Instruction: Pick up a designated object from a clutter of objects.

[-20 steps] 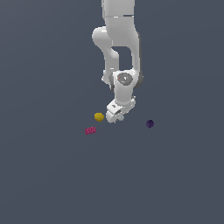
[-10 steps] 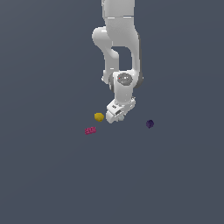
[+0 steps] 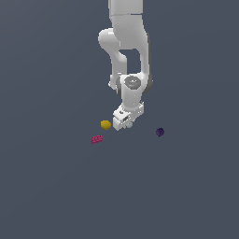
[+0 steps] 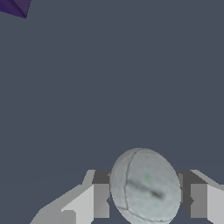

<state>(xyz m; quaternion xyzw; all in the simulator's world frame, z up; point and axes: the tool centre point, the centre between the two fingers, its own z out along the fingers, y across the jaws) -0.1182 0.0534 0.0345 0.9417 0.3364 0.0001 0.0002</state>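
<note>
My arm (image 3: 127,42) is plain glossy white, rounded bulky links, a grey disc cap on the wrist joint. My gripper (image 4: 145,199) has blocky white fingers (image 4: 205,202) with darker grey inner faces.

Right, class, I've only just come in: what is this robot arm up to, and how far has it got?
A white robot arm has its gripper down at the floor around a pale grey-white ball. In the wrist view the ball sits between the two fingers, which look close to its sides, though firm contact cannot be confirmed. A yellow lump, a magenta block and a dark purple ball lie untouched nearby. No lift is visible yet.
</note>
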